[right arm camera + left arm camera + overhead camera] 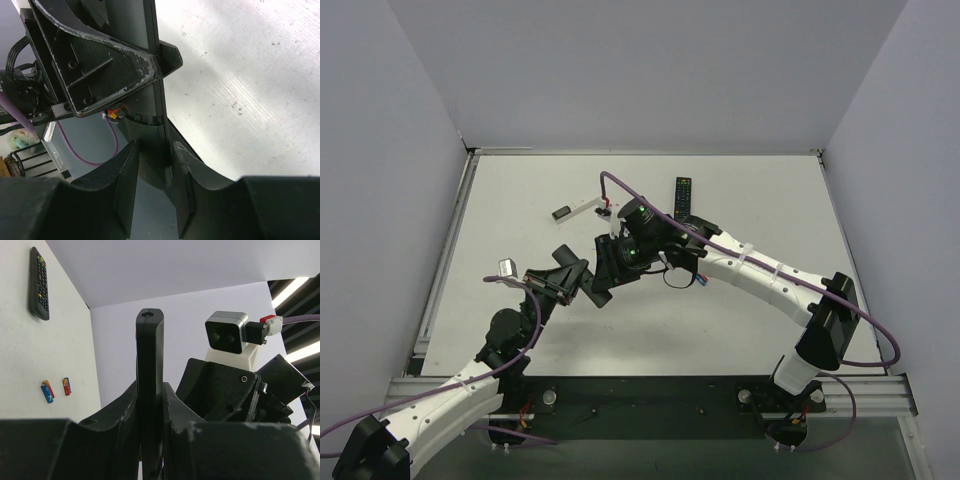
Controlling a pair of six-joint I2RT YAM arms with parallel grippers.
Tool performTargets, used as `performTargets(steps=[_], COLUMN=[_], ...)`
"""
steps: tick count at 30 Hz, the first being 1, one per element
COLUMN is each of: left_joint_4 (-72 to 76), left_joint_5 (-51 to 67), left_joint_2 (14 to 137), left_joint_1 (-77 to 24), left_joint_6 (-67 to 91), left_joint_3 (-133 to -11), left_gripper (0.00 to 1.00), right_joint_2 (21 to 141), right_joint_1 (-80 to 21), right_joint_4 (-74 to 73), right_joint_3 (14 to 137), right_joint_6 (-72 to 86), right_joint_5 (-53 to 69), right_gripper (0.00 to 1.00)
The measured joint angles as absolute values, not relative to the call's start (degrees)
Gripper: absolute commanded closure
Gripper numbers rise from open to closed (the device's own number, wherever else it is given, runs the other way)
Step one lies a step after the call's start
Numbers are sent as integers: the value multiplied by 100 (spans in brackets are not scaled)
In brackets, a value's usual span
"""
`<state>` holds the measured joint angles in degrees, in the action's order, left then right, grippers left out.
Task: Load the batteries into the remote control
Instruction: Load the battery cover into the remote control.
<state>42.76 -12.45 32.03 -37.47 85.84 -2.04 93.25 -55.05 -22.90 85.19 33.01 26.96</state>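
The left gripper (150, 407) and right gripper (156, 165) are both pinching the remote (150, 350), holding it raised over the middle of the table (770, 200), probably so one can be steadying it while the other is working the cover, with the batteries (47, 391) lying loose on the table.

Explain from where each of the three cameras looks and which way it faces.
Top external: sits above and behind the arms, looks down on the table; both arms show.
Left wrist: looks along the left end effector, shut on the remote control, toward the right arm's camera.
Right wrist: looks along the right end effector, shut on the same bar, toward the left end effector.
Shared: both wrist views show the remote control.
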Motion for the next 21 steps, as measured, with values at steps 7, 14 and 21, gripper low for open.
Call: performTargets(steps=[7, 14, 21], left_joint_4=[4268, 4270, 4250], left_joint_5=[-1262, -1262, -1264], left_joint_2=[3205, 3203, 3177], left_joint_1=[-3776, -3782, -3782], left_joint_6=[8530, 8530, 8532], left_joint_3=[-196, -193, -193], left_gripper=[100, 100, 100], right_joint_2=[9325, 9325, 9321], right_joint_1=[-5544, -5559, -5559], right_joint_4=[-2287, -2222, -2141], right_joint_3=[8495, 8493, 8473], right_joint_6=[3341, 3343, 3350], right_joint_5=[2578, 2486, 2370], right_gripper=[72, 71, 70])
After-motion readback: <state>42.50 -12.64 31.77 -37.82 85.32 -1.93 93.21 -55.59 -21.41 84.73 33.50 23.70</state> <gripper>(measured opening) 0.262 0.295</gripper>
